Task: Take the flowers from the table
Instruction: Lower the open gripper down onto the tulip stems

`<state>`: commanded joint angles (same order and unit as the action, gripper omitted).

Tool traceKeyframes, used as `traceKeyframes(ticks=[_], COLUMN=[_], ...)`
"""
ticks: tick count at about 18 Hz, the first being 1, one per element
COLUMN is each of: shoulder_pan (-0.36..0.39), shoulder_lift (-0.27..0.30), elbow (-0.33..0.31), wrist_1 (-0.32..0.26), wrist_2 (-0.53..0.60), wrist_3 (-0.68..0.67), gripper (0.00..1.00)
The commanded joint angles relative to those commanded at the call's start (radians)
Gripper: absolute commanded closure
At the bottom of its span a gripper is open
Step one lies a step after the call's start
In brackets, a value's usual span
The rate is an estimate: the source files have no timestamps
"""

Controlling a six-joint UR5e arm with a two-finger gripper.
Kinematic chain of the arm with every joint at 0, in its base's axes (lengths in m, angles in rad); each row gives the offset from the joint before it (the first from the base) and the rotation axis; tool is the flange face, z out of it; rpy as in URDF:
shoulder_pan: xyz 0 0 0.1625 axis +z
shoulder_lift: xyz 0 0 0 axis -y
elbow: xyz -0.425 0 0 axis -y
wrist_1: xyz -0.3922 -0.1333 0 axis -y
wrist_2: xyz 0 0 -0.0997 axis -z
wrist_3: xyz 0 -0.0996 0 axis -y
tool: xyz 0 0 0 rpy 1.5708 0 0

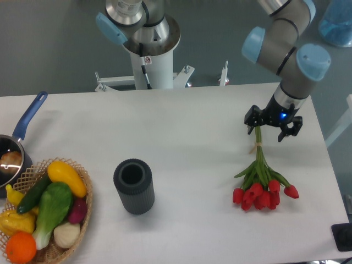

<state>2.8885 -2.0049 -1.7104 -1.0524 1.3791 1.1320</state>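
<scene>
So the flowers (pixel 262 181) are lying flat on the right side of the table (pixel 187 132), a little bunch of red tulips with glossy rounded heads pointing toward the near edge and long thin green stems running away toward the far side, pinched together by a pale band partway up, with a few narrow leaves splaying out just above the blooms. The gripper (pixel 268 125) sits right over the far tips of the stems, black and kind of claw-shaped, with a small blue light glowing on its body; its two fingers are spread apart with the stem ends showing between them, and I can't tell if it's actually touching them, but it isn't clamped on anything. The arm above it is smooth grey tubing with light blue caps at the joints. The table itself is plain matte white. Left of centre there's a dark grey cup (pixel 133 186), cylindrical with fine vertical ribs down the outside and an open round mouth, well apart from the flowers. Down in the near left corner is a woven wicker basket (pixel 83 190) piled with shiny plastic-looking veg in yellow, green, purple, white and orange, and just behind it a metal pan (pixel 14 157) with a blue handle angled toward the far edge.
</scene>
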Motion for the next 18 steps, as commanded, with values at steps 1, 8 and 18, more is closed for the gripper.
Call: traceKeyframes(ticks=[1,8,18], shoulder_pan=[0.002,-0.002,-0.012], shoulder_lift=[-0.002,-0.026,-0.054], elbow=[0.003,0.015,0.031], wrist_1=[0.003,0.003,0.049], wrist_2=[0.0,-0.002,-0.003], wrist_3=[0.0,0.0,-0.014], gripper=[0.0,0.0,0.0])
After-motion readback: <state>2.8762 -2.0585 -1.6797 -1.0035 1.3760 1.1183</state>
